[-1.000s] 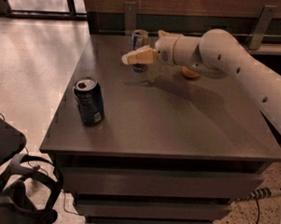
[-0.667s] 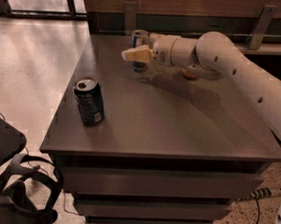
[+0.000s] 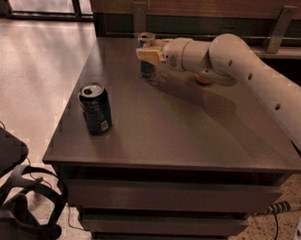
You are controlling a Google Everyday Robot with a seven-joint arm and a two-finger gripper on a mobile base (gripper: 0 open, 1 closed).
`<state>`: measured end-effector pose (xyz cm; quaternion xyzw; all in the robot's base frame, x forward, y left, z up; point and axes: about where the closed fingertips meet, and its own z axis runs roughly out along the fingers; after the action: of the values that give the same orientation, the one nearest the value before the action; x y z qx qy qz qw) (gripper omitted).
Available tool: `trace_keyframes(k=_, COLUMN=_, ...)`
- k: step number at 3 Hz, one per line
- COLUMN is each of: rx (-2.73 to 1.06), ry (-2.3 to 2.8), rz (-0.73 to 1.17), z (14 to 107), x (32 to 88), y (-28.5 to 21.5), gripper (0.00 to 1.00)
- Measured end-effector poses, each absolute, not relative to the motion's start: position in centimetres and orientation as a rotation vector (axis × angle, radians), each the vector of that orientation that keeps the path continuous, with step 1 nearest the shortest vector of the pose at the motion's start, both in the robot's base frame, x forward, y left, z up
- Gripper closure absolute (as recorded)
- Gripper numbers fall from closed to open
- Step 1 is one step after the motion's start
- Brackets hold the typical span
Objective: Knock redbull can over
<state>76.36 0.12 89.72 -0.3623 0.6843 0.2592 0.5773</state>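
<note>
The redbull can (image 3: 146, 68) is a slim blue and silver can with a silver top. It stands upright near the far edge of the dark table (image 3: 180, 128). My gripper (image 3: 147, 55), with tan-yellow tips, reaches in from the right on a white arm. It sits right in front of the can's upper half and hides its middle. I cannot tell whether it touches the can.
A wider dark can (image 3: 96, 108) with a white label patch stands upright near the table's front left. A small orange object (image 3: 203, 79) shows under the arm at the back. A black headset (image 3: 21, 206) and cables lie on the floor at front left.
My gripper has moved slightly left, has closed most of the way and now overlaps the redbull can's upper half. The can still stands upright. The dark can has not moved.
</note>
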Motion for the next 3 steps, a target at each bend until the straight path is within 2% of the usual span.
trace_keyframes(k=1, rx=-0.897, ry=1.627, rz=0.589, z=89.7, x=75.6, y=1.0, gripper=1.0)
trace_keyframes(k=3, rx=-1.083, ry=1.738, rz=0.451, z=92.3, x=73.2, y=0.4, gripper=1.0)
